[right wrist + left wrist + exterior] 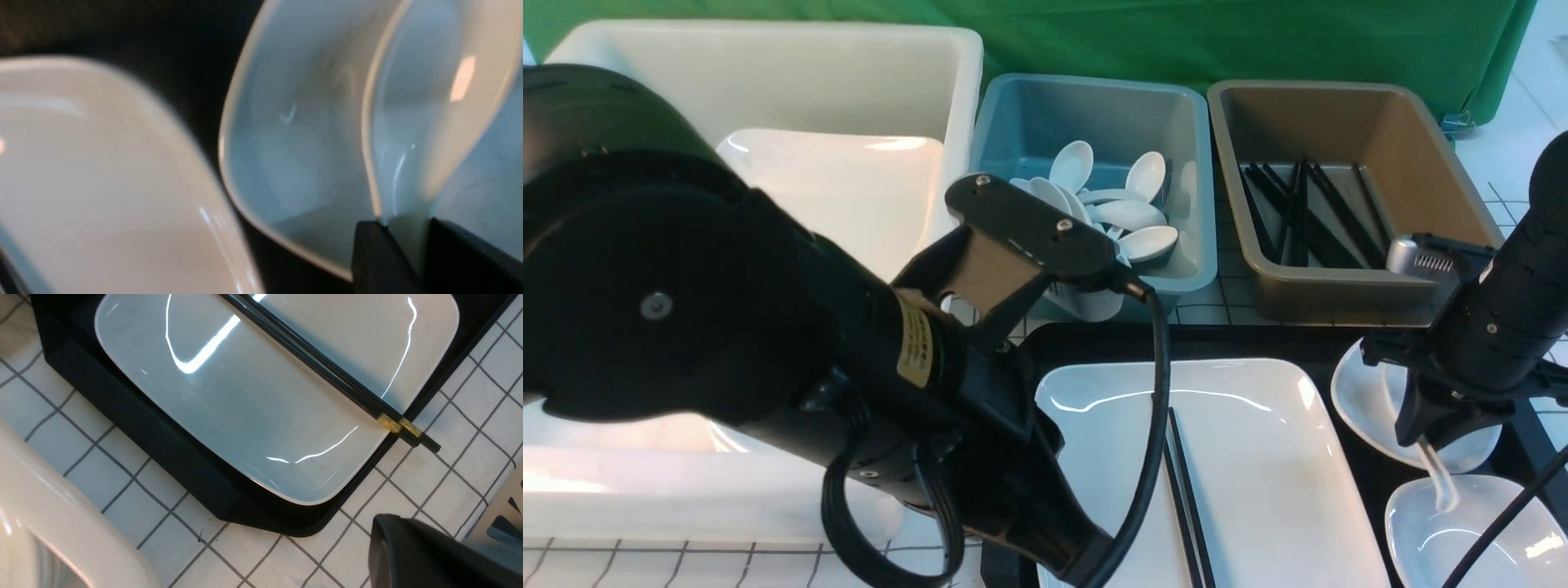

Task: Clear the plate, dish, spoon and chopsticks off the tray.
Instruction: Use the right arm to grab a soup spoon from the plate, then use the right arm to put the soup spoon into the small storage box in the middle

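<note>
Spoon [425, 122] handle is sitting between my right gripper's [408, 245] fingers. I am pinching it by the stub because the deep end is lying below me in the dish [286, 155] on the tray [1241, 341]. Plate [1258, 474] is waiting just beside, chopsticks [1183, 498] lying across it, and my left gripper [429, 555] is hanging over its corner, fingers pressed together.

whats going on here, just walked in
A two-armed robot is clearing a tray. Its right gripper is clamped on the handle of the spoon, which sits in the farther small bowl at the tray's right end. The plate is on the tray with the chopsticks lying across it. The left arm hangs by the plate's left side. A blue bin of spoons and a brown bin of chopsticks stand behind.
</note>
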You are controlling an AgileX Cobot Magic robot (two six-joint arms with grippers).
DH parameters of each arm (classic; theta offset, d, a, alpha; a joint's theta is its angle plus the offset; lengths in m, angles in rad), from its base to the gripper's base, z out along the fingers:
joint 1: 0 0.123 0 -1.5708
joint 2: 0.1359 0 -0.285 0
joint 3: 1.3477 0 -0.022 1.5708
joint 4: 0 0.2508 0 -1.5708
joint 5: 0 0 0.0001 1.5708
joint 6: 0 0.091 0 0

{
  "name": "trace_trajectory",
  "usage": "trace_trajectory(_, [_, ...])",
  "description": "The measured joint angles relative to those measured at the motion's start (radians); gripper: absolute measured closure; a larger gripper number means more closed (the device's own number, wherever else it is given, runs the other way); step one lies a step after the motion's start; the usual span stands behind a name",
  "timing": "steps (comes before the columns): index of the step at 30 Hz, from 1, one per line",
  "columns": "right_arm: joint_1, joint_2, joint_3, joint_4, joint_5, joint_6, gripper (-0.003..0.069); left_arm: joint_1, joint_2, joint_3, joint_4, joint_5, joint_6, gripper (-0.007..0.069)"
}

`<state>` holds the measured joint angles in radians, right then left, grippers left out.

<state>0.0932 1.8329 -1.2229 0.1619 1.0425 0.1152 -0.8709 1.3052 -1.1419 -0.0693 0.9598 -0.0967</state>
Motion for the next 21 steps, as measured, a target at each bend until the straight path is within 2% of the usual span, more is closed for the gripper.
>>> trace_trajectory(2, [0.0,-0.027,-0.002,0.0,0.082,-0.026,0.0507,0.0,0.0,0.0,0.007,-0.005,0.0,0.0627])
trace_trajectory(6, [0.011,-0.086,-0.002,-0.002,0.141,-0.045,0.0507,0.0,0.0,0.0,0.012,-0.032,0.0,0.0627])
trace_trajectory(10, [0.084,-0.22,-0.002,0.009,0.156,-0.057,0.0507,0.0,0.0,0.0,0.018,-0.054,0.0,0.0627])
trace_trajectory(13, [0.14,-0.305,-0.011,0.07,0.101,-0.092,0.0507,0.0,0.0,0.0,0.052,-0.091,-0.015,0.0627])
trace_trajectory(18, [0.186,-0.31,-0.132,0.202,-0.102,-0.183,0.0507,0.011,0.001,0.0,0.267,-0.346,-0.144,0.0627])
trace_trajectory(21, [0.187,-0.237,-0.248,0.251,-0.188,-0.228,0.0507,0.065,0.001,0.0,0.33,-0.489,-0.235,0.0627])
